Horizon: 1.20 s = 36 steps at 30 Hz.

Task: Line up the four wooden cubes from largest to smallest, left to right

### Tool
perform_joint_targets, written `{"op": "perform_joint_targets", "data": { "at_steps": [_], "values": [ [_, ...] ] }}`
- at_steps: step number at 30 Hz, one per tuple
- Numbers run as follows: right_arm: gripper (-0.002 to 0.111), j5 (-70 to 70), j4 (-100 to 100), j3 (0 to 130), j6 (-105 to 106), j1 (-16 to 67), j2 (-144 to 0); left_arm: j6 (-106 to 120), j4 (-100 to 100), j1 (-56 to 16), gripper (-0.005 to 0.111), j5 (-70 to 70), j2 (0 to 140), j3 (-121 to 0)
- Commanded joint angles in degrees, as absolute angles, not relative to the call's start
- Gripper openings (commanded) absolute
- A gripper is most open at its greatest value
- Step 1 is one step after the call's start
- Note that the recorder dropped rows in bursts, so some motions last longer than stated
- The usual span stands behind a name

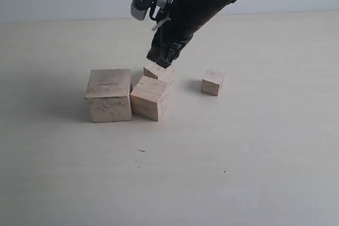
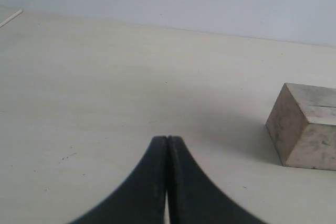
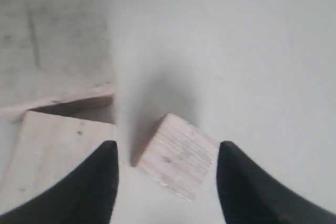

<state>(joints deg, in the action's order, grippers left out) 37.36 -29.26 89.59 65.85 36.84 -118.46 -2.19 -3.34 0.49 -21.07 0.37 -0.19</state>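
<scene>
Right wrist view: right gripper (image 3: 167, 149) jaws apart, above a small wooden cube (image 3: 178, 160) without touching; left gripper (image 2: 167, 141) closed, empty.

On the table (image 1: 254, 157), the largest cube (image 1: 108, 95) sits at the left, with the second-largest cube (image 1: 150, 97) just beside it on its right. The third cube (image 1: 158, 72) lies just behind the second-largest. The smallest cube (image 1: 213, 82) stands apart, further right.
</scene>
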Motion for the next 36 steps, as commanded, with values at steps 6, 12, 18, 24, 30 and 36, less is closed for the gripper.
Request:
{"op": "perform_joint_targets", "data": {
  "at_steps": [6, 12, 18, 24, 30, 36],
  "values": [
    [0.000, 34.56, -21.17, 89.48, 53.67, 36.65, -120.75, -2.19, -3.09, 0.62, 0.000, -20.39, 0.00, 0.00],
    [0.000, 34.79, -24.50, 89.48, 53.90, 36.65, -121.52, -2.19, -3.09, 0.62, 0.000, -20.39, 0.00, 0.00],
    [0.000, 35.60, -26.11, 89.48, 53.90, 36.65, -122.55, -2.19, -3.09, 0.62, 0.000, -20.39, 0.00, 0.00],
    [0.000, 38.13, -29.56, 89.48, 54.91, 36.65, -123.87, -2.19, -3.09, 0.62, 0.000, -20.39, 0.00, 0.00],
    [0.000, 40.34, -33.01, 89.48, 60.45, 36.65, -124.01, -2.19, -3.09, 0.62, 0.000, -20.39, 0.00, 0.00],
    [0.000, 43.18, -36.13, 89.48, 64.66, 36.65, -124.01, -2.19, -3.09, 0.62, 0.000, -20.39, 0.00, 0.00]
  ]
}}
